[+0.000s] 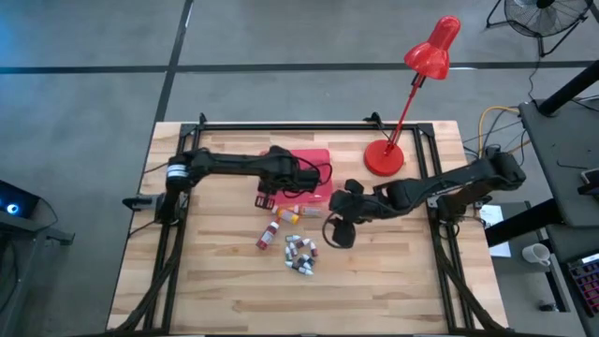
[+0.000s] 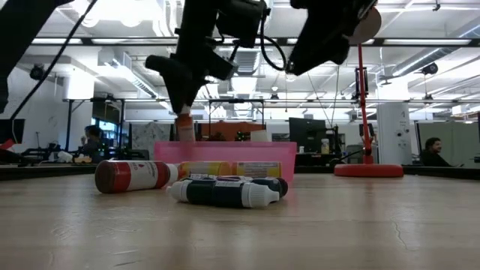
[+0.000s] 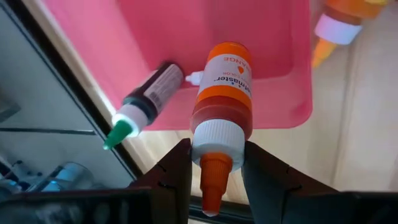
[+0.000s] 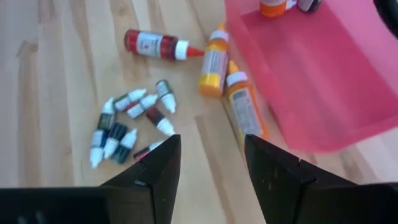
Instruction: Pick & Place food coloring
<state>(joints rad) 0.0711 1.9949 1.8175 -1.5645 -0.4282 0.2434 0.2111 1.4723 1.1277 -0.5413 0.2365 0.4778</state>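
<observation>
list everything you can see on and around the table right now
orange bottle: one, orange, held over the tray
dark bottle: one, green tip, lying in the tray
tray: one, pink-red, table middle, far side
larger bottles: three, one red and two orange-yellow, lying beside the tray
small bottles: cluster, exact count unclear, whitish and dark, nearer the front edge
lamp: one, red, far right of table
table: one, light wood
left end effector: shut on the orange bottle
right end effector: open, above the cluster
</observation>
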